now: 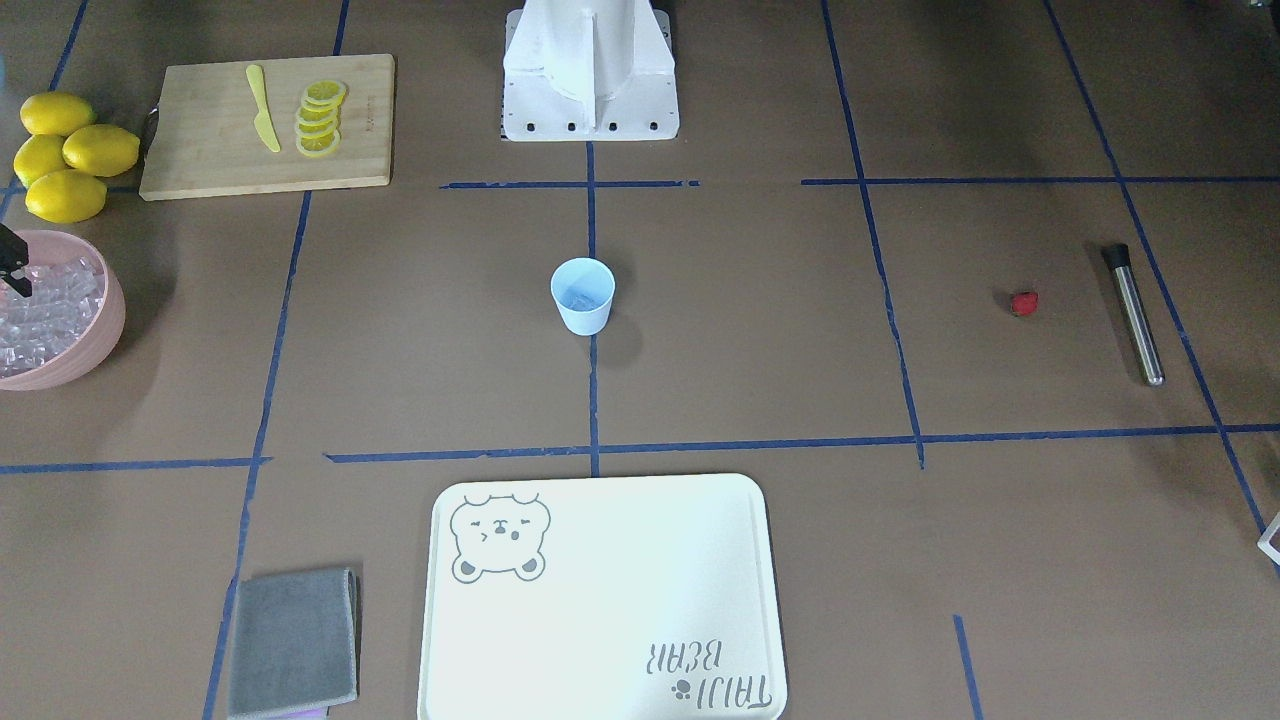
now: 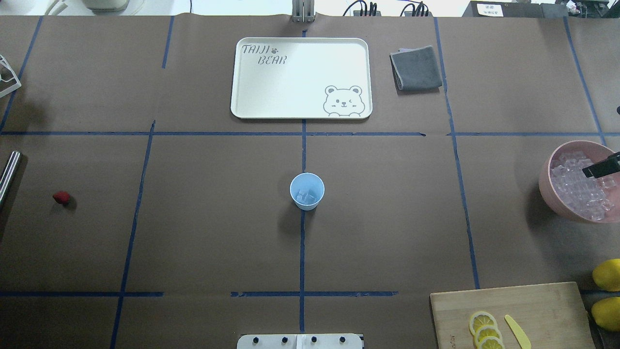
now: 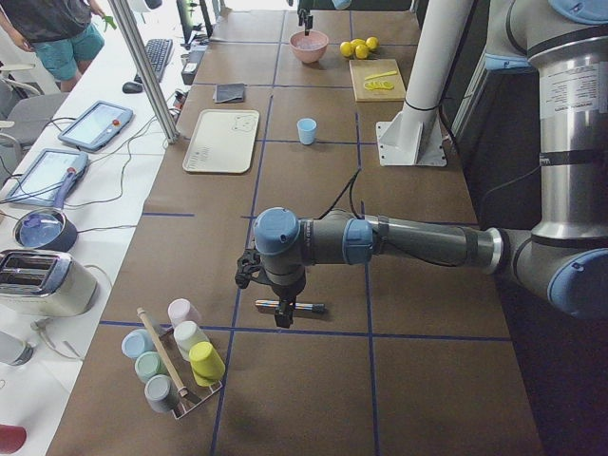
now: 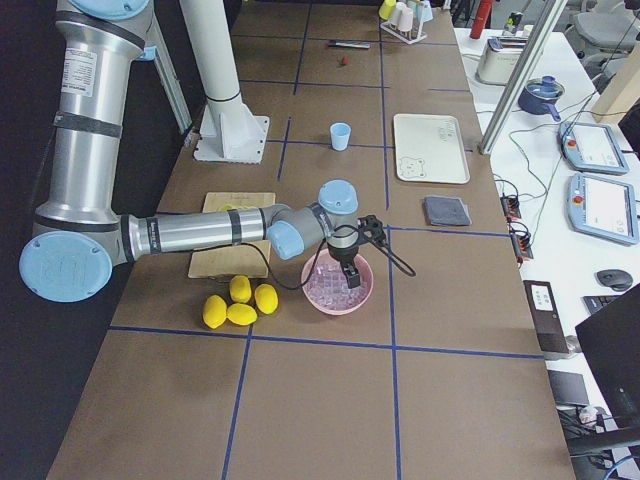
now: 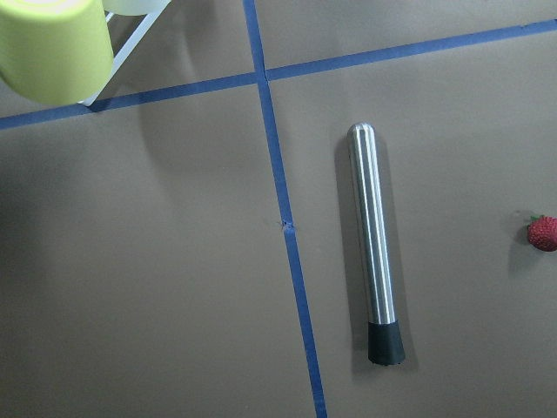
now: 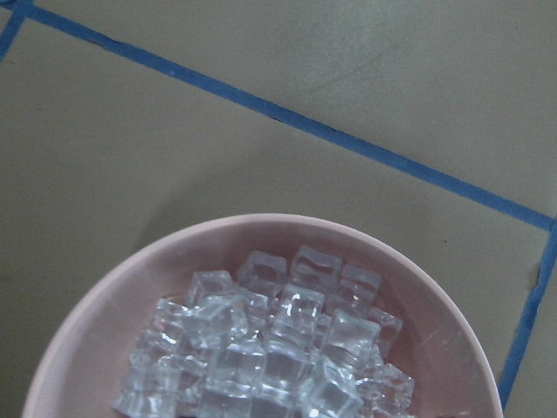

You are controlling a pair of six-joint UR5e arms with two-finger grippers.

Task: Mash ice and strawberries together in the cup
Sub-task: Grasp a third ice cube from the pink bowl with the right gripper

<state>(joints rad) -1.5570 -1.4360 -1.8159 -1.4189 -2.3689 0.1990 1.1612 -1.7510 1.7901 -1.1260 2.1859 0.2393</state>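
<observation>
Right gripper [image 4: 347, 272]: hangs just over the pink bowl [image 6: 113, 296], above the heaped ice [image 6: 270, 340]. Only a black part of it shows from above and its own camera shows no fingers, so I cannot tell how wide it stands, but it has no cube.
Left gripper [image 3: 282, 309]: hovers over the metal rod [image 5: 376, 244] at the table's other end. It is seen only from the side, so I cannot tell its opening, but it holds nothing.
Why there: each arm seems posted over its own supply, the right for ice, the left for the rod and berry.
Rod: lies flat, with the strawberry [image 5: 542, 233] near it but not touching.
Cup [image 1: 582, 296]: upright at the table's middle on a tape line, likely so both arms can reach it. Some ice already lies in its bottom.
Strawberry: on the bare table, well apart from the cup.
Stage: probably still filling; mashing not yet begun.
Beside the bowl: lemons [image 1: 65, 155] and a cutting board [image 1: 200, 150].
</observation>
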